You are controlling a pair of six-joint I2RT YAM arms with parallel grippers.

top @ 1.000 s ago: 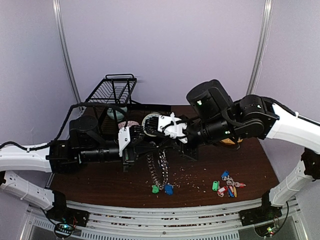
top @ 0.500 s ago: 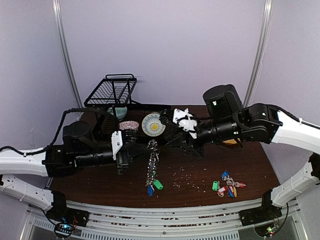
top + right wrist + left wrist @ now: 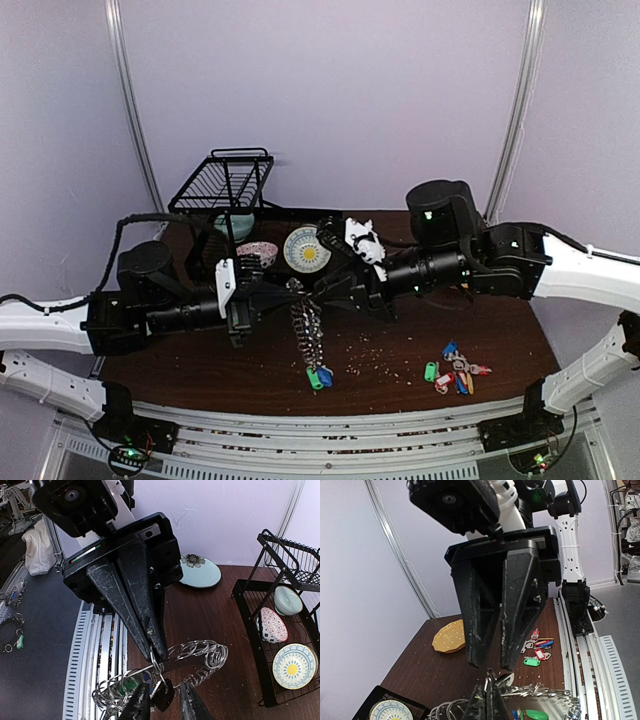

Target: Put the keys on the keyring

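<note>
The keyring (image 3: 306,325) hangs in the air over the middle of the tabletop (image 3: 500,320), pinched at its top edge by the fully closed left gripper (image 3: 154,656), its silver rings and tags dangling below. The right gripper (image 3: 492,666) faces it from the right with fingers partly apart around a small dark piece (image 3: 162,696) on the rim, possibly one of the keys; I cannot tell whether it touches. The grip is thin and one-sided, so any push from the right may swing or twist the ring out of the pinch and drop it. The crowded rings could also snag a finger, while a loose tagged bunch (image 3: 455,372) waits near right
</note>
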